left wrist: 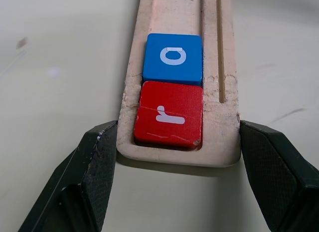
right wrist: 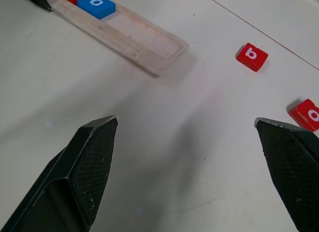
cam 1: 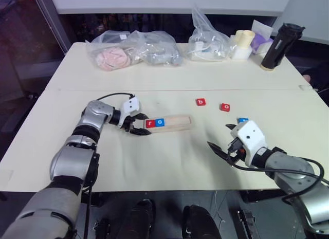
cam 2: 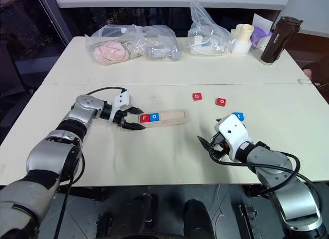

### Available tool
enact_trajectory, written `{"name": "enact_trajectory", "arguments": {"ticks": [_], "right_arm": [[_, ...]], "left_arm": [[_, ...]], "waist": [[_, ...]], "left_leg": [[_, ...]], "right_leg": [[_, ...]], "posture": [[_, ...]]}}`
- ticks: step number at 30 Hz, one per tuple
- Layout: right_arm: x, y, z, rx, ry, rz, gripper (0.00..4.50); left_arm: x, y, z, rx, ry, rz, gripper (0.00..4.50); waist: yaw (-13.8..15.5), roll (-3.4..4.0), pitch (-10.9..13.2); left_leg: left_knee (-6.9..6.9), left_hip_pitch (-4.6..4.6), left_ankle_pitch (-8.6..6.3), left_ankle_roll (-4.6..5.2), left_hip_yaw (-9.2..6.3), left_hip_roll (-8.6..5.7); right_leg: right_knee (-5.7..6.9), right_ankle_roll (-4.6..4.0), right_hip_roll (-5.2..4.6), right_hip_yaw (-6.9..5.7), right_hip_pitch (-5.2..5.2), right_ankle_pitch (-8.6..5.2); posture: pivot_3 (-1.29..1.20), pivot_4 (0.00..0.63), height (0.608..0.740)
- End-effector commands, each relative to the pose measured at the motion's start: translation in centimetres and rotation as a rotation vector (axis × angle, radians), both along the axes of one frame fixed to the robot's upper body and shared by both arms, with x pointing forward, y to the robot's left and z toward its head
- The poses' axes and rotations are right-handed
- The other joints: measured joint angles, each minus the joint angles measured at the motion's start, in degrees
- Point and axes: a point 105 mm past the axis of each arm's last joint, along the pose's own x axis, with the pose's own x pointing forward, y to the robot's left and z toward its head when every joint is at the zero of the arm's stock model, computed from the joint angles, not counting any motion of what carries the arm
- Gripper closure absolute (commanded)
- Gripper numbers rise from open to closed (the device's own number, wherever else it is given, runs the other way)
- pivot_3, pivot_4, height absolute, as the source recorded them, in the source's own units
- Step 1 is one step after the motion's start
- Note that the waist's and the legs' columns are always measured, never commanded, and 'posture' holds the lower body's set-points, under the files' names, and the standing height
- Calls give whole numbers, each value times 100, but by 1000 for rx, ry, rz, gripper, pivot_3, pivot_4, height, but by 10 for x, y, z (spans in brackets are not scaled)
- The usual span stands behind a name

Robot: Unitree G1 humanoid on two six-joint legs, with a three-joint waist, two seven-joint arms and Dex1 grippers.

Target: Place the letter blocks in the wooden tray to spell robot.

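cream table [cam 1: 169,157], bags at its far edge; left jaws pinching the wooden tray [cam 1: 175,121], right jaws spread.

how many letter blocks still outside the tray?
3. Red b and red o lie on the table beyond the wooden tray; a blue block sits partly hidden behind the right gripper.

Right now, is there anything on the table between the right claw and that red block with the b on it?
No. In the right wrist view the table is bare between the open right claw and the red b block.
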Motion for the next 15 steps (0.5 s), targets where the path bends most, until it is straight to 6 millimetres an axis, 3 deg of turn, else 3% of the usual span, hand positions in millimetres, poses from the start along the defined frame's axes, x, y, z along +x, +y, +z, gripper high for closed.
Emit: {"name": "enact_trajectory", "arguments": {"ticks": [1,10,15], "right_arm": [[2,3,8,-5,-49,14,0],[5,7,6,3,-62,15,0],[6,7,6,3,-66,11,0]], "left_arm": [[-10,-20,-20,30,40,-58,1370],[-31,-41,-28,119,-16,-201,1370],[-35,-53,-22,121,-35,-174,1370]], "waist": [[8,3,-2],[4,18,-12],[-1,23,-15]], "left_leg": [[6,0,-2,3,0,0],[31,1,-16,22,-2,-7],[30,1,-20,28,-2,-8]], "right_leg": [[0,0,0,0,4,0],[-11,5,-10,0,26,2],[-15,6,-11,2,26,1]], "posture": [[0,150,725],[0,150,725],[0,150,725]]}}
